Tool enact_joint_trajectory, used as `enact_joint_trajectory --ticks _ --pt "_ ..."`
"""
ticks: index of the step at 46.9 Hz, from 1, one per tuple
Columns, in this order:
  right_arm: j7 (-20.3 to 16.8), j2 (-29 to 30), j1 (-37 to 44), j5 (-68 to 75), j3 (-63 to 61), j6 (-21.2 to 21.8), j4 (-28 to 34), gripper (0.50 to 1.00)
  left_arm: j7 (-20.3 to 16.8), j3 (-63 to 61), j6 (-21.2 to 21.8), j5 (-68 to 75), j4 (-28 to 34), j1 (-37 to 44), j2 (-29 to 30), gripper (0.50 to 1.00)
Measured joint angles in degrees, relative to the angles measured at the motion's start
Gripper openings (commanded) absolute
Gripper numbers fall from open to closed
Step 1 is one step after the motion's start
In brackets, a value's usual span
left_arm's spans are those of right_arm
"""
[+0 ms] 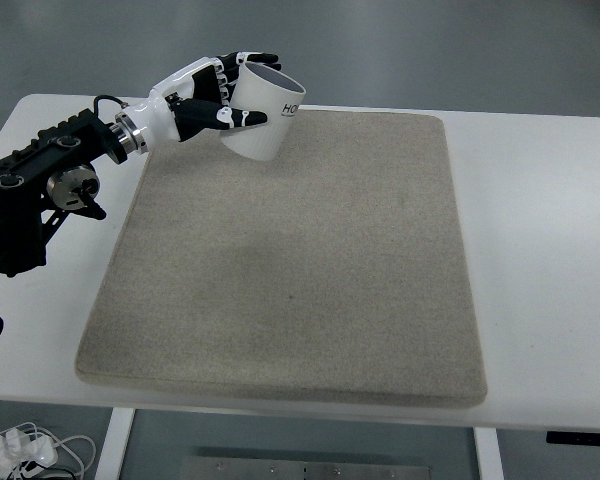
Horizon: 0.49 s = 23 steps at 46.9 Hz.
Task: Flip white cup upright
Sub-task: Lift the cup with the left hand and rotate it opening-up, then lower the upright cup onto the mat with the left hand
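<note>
— Where's the left hand [215, 95]?
— I see it at the grey mat's [290, 260] far-left corner, fingers wrapped round the white cup [263, 115].
— And the cup?
— Tilted, mouth facing up and away, over that corner

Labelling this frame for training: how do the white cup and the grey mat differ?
The white cup is smooth and round; the grey mat is flat, rectangular and rough-textured. The cup is tilted in the left robot hand; the mat lies flat on the white table, untouched by the hand. The cup carries dark lettering; the mat is plain.
</note>
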<state>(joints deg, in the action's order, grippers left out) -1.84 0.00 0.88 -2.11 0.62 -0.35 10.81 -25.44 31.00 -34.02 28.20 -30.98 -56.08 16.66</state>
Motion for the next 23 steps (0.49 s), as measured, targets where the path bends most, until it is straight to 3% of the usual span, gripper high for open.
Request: enact_joint_trajectory --ticks 10,23 --pt "0.0 0.0 0.0 0.0 0.0 0.0 0.0 0.952 -8.9 0.1 -0.1 0.1 2.9 2.4 -0.5 0.568" --pt "0.0 0.0 0.0 0.0 0.0 0.0 0.0 0.952 -9.6 -0.8 2.0 0.8 7.4 3.0 -3.9 0.578"
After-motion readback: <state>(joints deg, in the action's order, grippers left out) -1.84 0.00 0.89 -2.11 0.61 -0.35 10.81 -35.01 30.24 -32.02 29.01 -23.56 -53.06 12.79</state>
